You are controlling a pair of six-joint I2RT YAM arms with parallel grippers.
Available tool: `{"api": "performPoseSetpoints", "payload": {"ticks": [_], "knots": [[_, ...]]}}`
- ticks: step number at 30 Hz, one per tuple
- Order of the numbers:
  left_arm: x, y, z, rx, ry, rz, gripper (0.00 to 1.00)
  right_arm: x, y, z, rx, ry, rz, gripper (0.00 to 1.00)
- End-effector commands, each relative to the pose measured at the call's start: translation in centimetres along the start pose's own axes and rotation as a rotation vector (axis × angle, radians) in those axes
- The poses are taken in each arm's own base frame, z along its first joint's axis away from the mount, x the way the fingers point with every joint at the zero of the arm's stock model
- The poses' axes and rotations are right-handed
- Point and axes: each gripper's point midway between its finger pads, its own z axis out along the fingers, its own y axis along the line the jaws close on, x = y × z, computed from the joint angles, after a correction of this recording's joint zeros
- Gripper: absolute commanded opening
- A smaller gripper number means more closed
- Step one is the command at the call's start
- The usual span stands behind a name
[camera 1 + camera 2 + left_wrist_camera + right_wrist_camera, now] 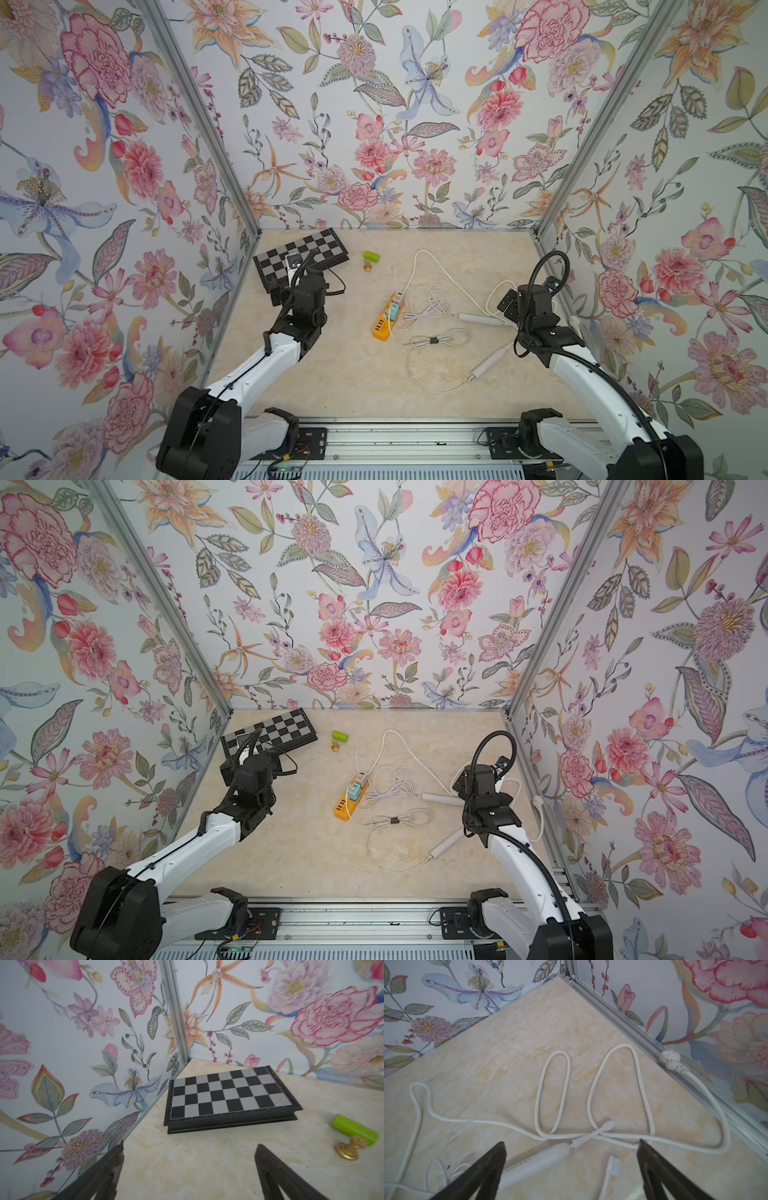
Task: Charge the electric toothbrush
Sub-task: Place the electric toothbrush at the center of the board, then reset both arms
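Tabletop [340,374] of pale marble, floral walls [374,104] around; left tool [190,1145] and right tool [571,1141] gape empty.

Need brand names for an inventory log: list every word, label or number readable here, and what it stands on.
No text is legible in any view.
Black-and-silver checkered chessboard: tiny marks along its border, too small to read.
Orange plastic power strip: no readable label.
White plastic electric toothbrush handle: dots and a button, no words.
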Motion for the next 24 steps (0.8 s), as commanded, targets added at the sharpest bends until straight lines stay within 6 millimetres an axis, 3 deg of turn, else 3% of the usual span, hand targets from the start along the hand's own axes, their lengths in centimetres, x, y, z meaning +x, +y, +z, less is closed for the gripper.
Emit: {"api": "performPoseSetpoints", "payload": {"ticks": [1, 3, 5, 7, 8, 9, 15, 18, 24], "knots": [[1.0, 2.7, 1.3, -0.16, -0.075, 0.057, 0.99, -2.4, -0.8, 3.5, 0.077, -0.202, -0.168, 1.0], [1.8, 2.5, 1.7, -0.155, -0.132, 0.089, 0.99, -1.4, 0.0, 5.8, 0.059, -0.18, -0.189, 1.0], [2.3, 2.7, 1.8, -0.164, -0.199, 0.059, 0.99, -0.7, 2.1, 7.7, 0.003, -0.186, -0.255, 1.0], [3.5, 1.2, 2.7, -0.066, -0.179, 0.091, 0.99, -1.2, 3.4, 8.2, -0.015, -0.207, -0.315, 1.0], [3.6, 1.1, 2.8, -0.047, -0.195, 0.092, 0.99, -1.8, 3.8, 8.0, -0.05, -0.256, -0.319, 1.0], [4.1, 1.4, 2.7, -0.048, -0.192, 0.073, 0.99, -1.0, 3.9, 8.4, -0.089, -0.22, -0.312, 1.0], [3.2, 2.2, 0.7, 0.092, -0.314, -0.015, 0.99, 0.9, 5.5, 4.6, -0.395, -0.408, -0.331, 1.0], [3.6, 1.6, 0.9, 0.129, -0.297, 0.006, 0.99, 1.0, 5.4, 5.8, -0.377, -0.334, -0.328, 1.0], [4.6, 1.1, 1.8, 0.177, -0.295, 0.007, 0.99, 0.9, 5.2, 5.6, -0.358, -0.355, -0.325, 1.0]]}}
